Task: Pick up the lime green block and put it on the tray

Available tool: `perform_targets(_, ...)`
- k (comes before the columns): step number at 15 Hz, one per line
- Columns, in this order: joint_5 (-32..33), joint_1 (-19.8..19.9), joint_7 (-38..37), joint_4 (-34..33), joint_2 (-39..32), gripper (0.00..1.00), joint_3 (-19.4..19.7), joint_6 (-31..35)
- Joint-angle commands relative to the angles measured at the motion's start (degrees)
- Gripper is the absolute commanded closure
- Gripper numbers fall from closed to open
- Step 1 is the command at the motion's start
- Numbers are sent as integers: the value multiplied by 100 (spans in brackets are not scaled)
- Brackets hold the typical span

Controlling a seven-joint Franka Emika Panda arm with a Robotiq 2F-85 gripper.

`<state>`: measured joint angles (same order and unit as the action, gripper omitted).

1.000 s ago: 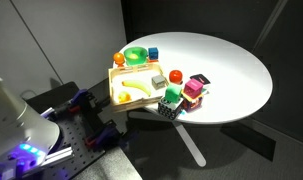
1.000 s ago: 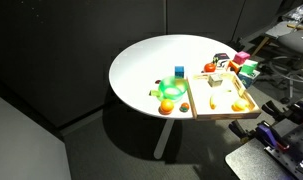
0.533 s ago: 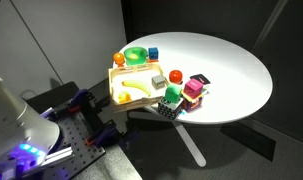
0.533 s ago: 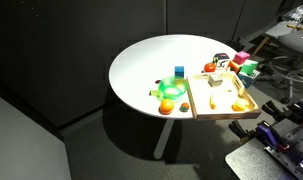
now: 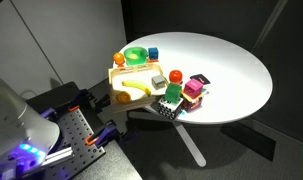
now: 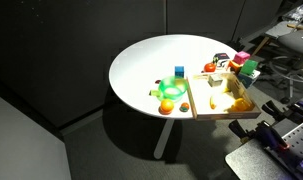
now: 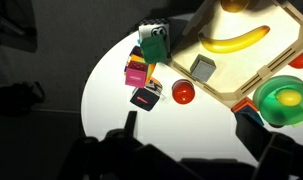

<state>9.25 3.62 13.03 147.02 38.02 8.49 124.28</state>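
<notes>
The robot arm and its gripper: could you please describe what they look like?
In an exterior view the arm is a rounded, glossy white shell with a blue-violet light glowing low on it. In the wrist view the gripper shows only as dark, blurred black shapes; no markings are legible.

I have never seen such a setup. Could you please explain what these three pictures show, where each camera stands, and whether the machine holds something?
This is a robot arm working at a round white table. Two pictures come from cameras standing outside the robot, on different sides. The third comes from a camera on the robot's wrist, looking down at the table.

On the table lies a pale wooden tray with a banana and a grey block in it. Beside the tray are the lime green block, a pink block, a red ball and a green dish.

Nothing is held. The jaws are only dark shapes at the bottom of the wrist view, but they are wide open.
</notes>
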Motion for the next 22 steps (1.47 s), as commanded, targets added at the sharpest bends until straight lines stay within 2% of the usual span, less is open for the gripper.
perform_targets(1,-207,-56,-234,-604,-684,0,-124,-163)
perform_targets(7,-165,-8,-490,-1295,-1712,0,-271,-280)
perform_targets(14,-59,51,-537,-1896,-2838,0,-265,-347)
perform_targets(22,21,184,325,-2056,-3668,0,-141,-197)
